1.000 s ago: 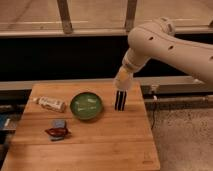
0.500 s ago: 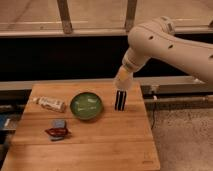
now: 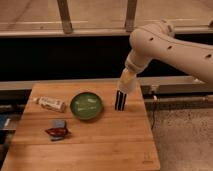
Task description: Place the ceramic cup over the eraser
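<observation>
Camera view has the tool (image 3: 125, 85) at the end of the pale arm (image 3: 165, 45), reaching down from the right over the back right part of the counter (image 3: 100, 150). Its jaws are closed, and no cup shows in that grip, tilted along the line of the wrist. The gripper's lower end is touching or just above the top of the eraser (image 3: 121, 101); I cannot tell which. The eraser stands upright on the counter, just right of the green bowl (image 3: 86, 106), so the closed gripper is held right over it, with no cup. Farther left lie a white tube (image 3: 50, 104), a small blue-grey square (image 3: 59, 123) and a red wrapper (image 3: 57, 132), well apart from the work.
</observation>
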Action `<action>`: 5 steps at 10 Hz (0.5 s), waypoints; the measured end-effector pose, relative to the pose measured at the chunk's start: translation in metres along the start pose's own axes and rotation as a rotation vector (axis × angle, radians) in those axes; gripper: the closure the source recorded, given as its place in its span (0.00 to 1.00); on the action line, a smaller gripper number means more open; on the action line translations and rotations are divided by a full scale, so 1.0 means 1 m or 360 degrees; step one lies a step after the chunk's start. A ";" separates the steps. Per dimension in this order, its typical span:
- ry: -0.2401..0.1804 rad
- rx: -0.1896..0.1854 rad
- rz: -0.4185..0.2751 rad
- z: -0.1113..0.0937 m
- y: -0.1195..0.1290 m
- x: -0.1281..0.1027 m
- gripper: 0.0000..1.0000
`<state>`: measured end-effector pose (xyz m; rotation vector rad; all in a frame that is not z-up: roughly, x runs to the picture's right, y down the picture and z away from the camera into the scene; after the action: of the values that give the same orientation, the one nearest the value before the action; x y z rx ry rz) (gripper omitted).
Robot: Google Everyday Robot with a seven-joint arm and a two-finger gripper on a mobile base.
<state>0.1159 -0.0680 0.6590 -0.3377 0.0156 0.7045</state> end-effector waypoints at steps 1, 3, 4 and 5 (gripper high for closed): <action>0.0003 0.0000 0.0008 0.002 -0.003 0.000 1.00; 0.0005 -0.0010 0.0014 0.009 -0.010 -0.004 1.00; 0.0005 -0.0027 0.0019 0.013 -0.011 -0.007 1.00; 0.0008 -0.0036 0.0016 0.019 -0.012 -0.010 1.00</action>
<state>0.1141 -0.0772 0.6819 -0.3615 0.0142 0.7139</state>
